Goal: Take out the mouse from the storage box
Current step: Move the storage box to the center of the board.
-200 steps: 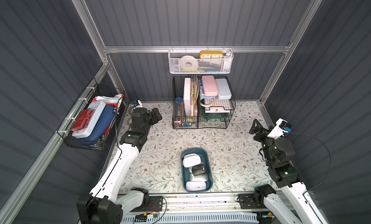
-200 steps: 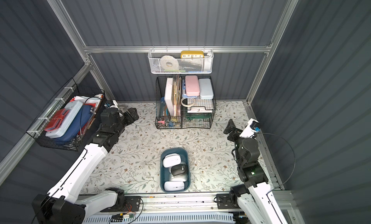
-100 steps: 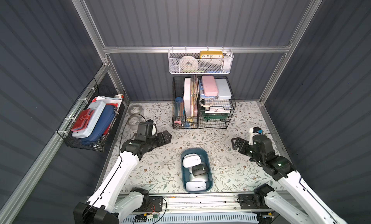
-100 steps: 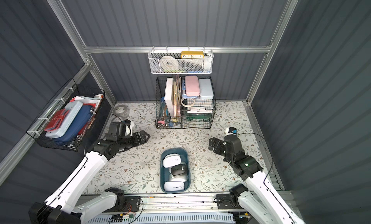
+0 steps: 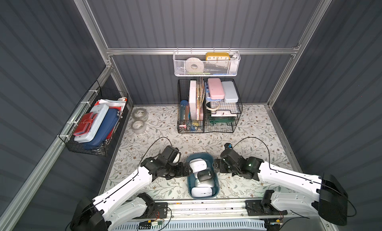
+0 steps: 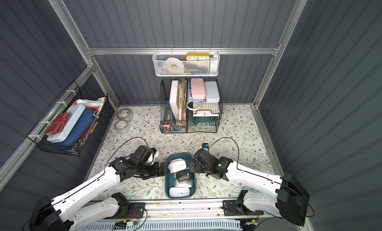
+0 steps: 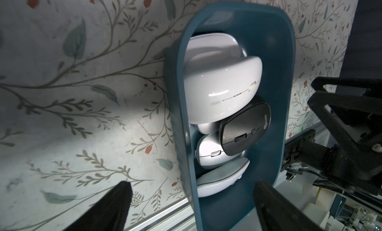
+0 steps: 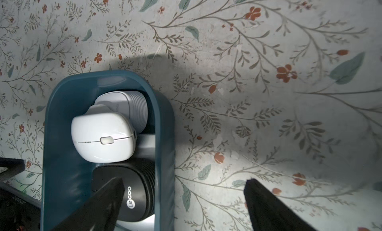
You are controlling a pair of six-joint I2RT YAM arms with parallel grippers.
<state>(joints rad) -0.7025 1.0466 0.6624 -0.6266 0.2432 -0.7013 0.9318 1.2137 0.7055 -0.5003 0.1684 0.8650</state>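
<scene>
Both arms now flank the storage box (image 5: 216, 188), having closed in from the table edges; left gripper (image 5: 187, 170) and right gripper (image 5: 216, 168) remain spread and empty, no mouse (image 5: 204, 175) lifted yet.

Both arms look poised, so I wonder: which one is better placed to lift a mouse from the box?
Probably left: the open left gripper sits by the box rim beside the top white mouse. The right gripper straddles the box wall, one finger over the black mouse, the other outside.
</scene>
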